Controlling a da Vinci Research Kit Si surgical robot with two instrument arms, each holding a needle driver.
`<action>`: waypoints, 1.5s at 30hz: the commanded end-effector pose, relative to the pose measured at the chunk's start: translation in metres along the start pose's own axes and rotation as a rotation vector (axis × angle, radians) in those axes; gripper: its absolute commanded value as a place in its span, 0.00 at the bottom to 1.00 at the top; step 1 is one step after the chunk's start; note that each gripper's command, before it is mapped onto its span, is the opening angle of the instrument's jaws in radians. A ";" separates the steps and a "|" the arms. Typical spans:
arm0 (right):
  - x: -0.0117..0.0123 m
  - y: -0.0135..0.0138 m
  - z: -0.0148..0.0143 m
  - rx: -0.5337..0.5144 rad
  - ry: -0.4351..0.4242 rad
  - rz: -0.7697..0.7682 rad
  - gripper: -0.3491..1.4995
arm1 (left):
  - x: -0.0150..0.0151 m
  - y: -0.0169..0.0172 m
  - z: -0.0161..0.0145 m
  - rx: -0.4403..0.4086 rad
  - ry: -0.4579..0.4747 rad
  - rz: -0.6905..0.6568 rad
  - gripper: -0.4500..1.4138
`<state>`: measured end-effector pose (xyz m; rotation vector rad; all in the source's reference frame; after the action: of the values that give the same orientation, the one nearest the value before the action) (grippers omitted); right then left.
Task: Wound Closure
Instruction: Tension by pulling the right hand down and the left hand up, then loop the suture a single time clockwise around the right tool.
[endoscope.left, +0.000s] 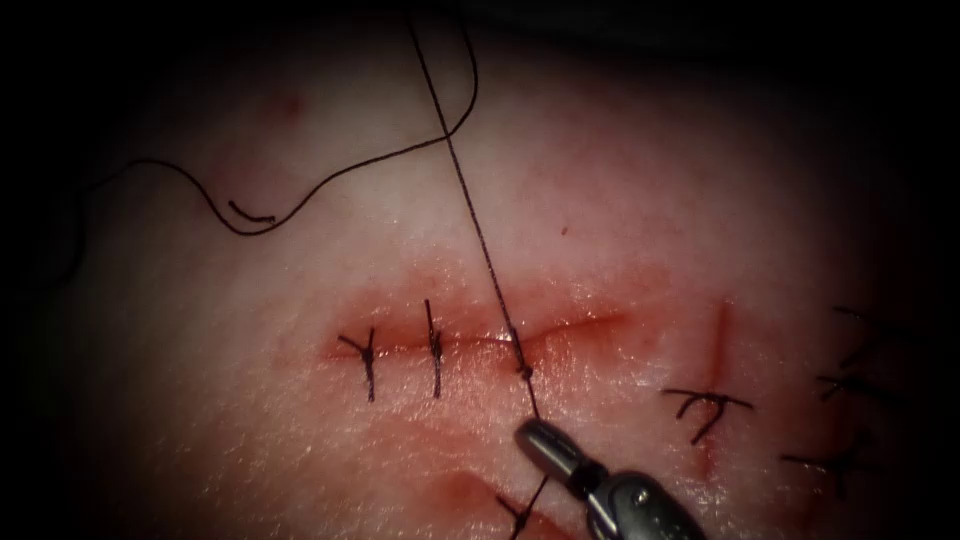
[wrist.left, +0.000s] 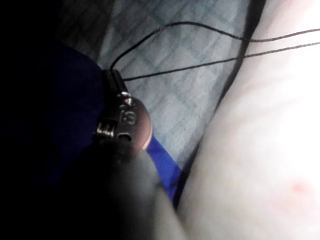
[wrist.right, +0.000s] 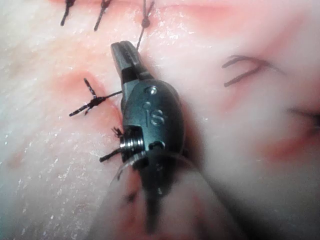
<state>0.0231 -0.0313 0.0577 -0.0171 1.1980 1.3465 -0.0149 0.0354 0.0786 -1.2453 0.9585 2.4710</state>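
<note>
With a knot (endoscope.left: 523, 371) sitting on the cut (endoscope.left: 470, 340), the right tool (endoscope.left: 533, 436) gripped the thread (endoscope.left: 478, 230) just below it while the left tool (wrist.left: 111, 76) held the far end taut off the tissue (endoscope.left: 620, 200), seemingly to cinch the knot; no needle identifiable.

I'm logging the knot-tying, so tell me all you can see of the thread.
The thread is dark, thin and looks braided. One taut strand runs from the knot on the cut up across the tissue; a short length runs from the knot down to the right tool, whose shut jaws hold it. A slack strand curls over the tissue left of the taut one, crossing it. The left tool grips the thread off the tissue.
</note>
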 end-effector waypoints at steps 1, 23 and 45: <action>-0.0009 -0.0003 0.0005 0.004 0.002 0.001 0.00 | -0.0003 -0.0007 0.0017 0.004 -0.001 -0.011 0.00; -0.0057 -0.0013 -0.0034 0.008 -0.075 -0.070 0.00 | -0.0024 -0.0026 0.0034 0.013 0.057 -0.016 0.00; -0.0058 -0.0019 -0.0026 0.043 -0.093 -0.075 0.00 | -0.0015 -0.0016 -0.0008 -0.100 0.294 -0.384 0.00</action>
<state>0.0234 -0.0373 0.0587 0.0263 1.1357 1.2435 -0.0120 0.0348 0.0780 -1.6905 0.5672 2.0876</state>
